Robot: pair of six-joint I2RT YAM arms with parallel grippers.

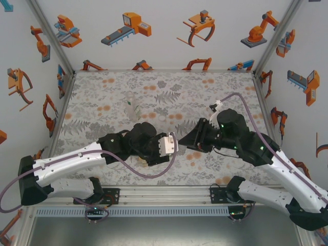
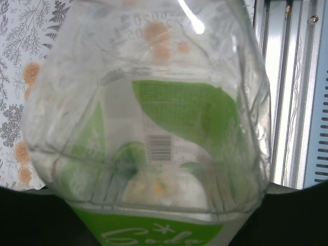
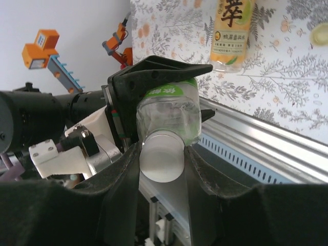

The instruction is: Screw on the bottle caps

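My left gripper [image 1: 173, 145] is shut on a clear bottle [image 2: 154, 128] with a green label, held sideways above the table's near part. Its black fingers [image 3: 154, 72] clamp the bottle's body [image 3: 169, 110]. My right gripper [image 3: 162, 149] is shut on a white cap [image 3: 161, 163], which sits at the bottle's neck. In the top view the right gripper [image 1: 195, 139] faces the left one, tip to tip. An amber bottle [image 3: 230, 31] with a yellow-orange label is on the table's near part, by the left gripper. A pale yellow cap [image 3: 320, 33] lies on the table.
An aluminium rail [image 1: 164, 197] runs along the table's near edge, just below both grippers. White walls with robot stickers [image 1: 128, 28] close in the back and sides. The floral table cover [image 1: 169, 97] spreads behind the arms.
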